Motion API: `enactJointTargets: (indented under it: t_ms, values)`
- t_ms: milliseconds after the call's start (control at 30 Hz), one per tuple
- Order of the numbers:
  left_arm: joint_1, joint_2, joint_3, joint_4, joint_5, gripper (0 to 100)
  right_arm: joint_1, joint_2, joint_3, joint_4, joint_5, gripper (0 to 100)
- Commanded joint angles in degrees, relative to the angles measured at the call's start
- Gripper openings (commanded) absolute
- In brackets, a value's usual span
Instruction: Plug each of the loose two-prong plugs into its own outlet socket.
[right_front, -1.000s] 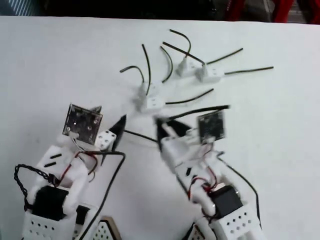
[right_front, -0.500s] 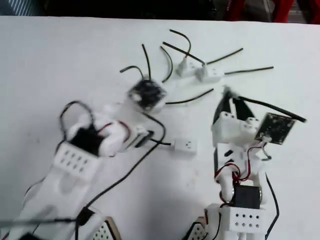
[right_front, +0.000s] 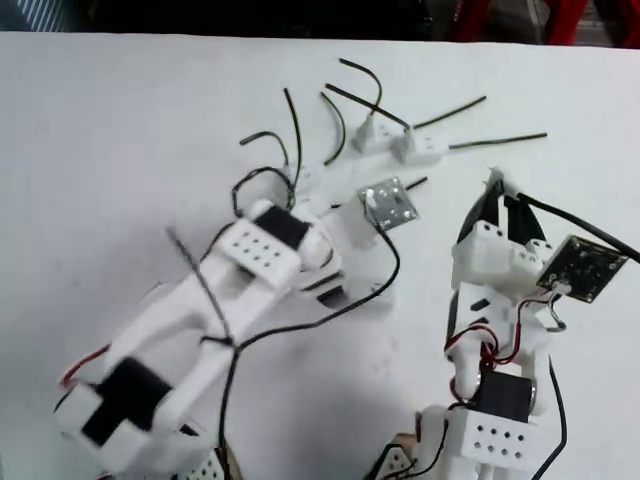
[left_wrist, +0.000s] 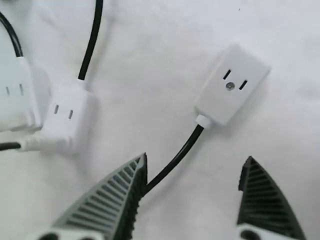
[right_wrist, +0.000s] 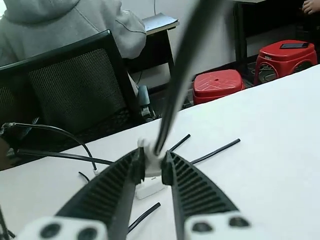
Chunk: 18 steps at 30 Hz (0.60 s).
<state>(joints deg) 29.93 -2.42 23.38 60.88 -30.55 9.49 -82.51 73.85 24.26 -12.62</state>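
Left gripper (left_wrist: 195, 161) has swung to centre, jaws wide over the outlet socket (left_wrist: 231, 84). Right gripper (right_wrist: 153, 156) has withdrawn right, clamping a plug (right_wrist: 151, 172). Mating not yet done.

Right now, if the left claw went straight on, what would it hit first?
Likely the black cord lying inside the open left gripper, then the white socket; depth is unclear.

Bright, even light; faint soft shadows

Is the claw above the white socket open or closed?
Open. The left gripper has its two fingers far apart, not touching the socket.
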Motion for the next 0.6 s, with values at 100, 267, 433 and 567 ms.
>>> enactJointTargets:
  t_ms: [100, 267, 433, 567]
  values:
    - [2.77, 5.67, -7.30, 0.35, -2.02, 30, 0.57, -0.22, -0.70, -1.19, 0.70, 1.7]
    - [6.29, 8.75, -8.18, -1.49, -2.11, 30, 0.57, -0.22, -0.70, -1.19, 0.79, 1.7]
    - [6.55, 17.01, -10.11, -7.38, -1.93, 30, 0.57, -0.22, -0.70, -0.84, 0.79, 1.7]
    - [6.73, 22.11, -17.32, -3.34, -1.49, 30, 0.57, -0.22, -0.70, -0.75, 0.79, 1.7]
